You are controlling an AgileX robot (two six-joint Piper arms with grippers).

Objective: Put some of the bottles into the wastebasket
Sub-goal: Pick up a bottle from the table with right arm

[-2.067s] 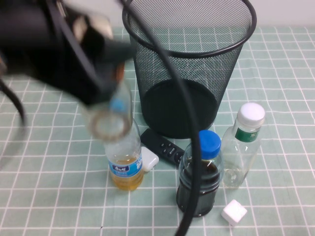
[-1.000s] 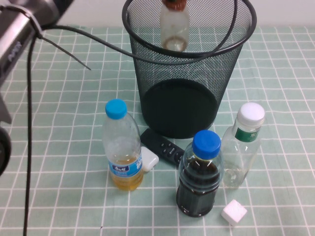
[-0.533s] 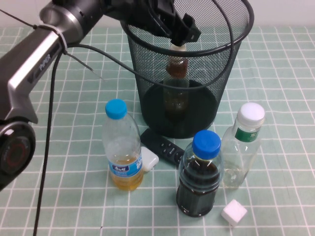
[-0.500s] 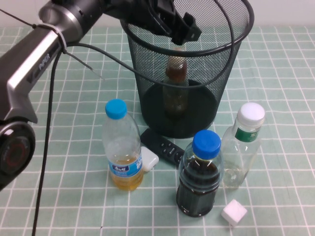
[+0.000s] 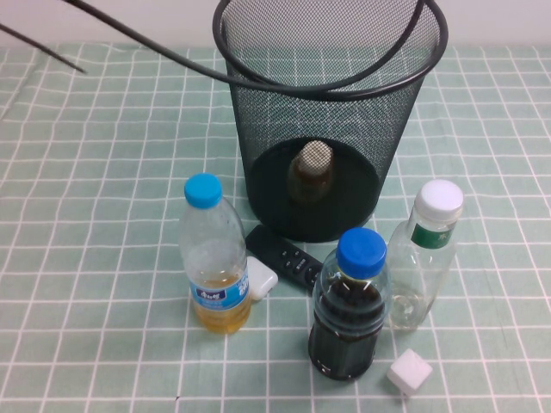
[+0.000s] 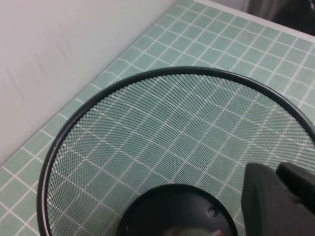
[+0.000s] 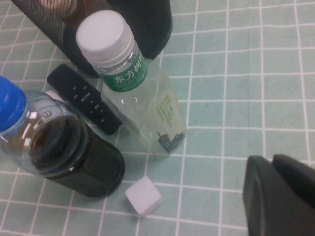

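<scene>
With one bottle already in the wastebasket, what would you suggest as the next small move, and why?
Probably bring the right tool, hovering above the table by the clear bottle with the white cap, down toward that bottle. The small brownish bottle is already inside the wastebasket, and the left tool is above its rim.

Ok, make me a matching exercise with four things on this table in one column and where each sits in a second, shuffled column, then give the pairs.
Things:
1. brownish bottle
2. green-label bottle
3. white cube
4. black remote

Places:
A. lying between the wastebasket base and the front bottles
B. inside the wastebasket
C. standing at the far right of the bottle row
D. nearest the front edge, beside the dark-liquid bottle

Pairs: 1-B, 2-C, 3-D, 4-A
</scene>
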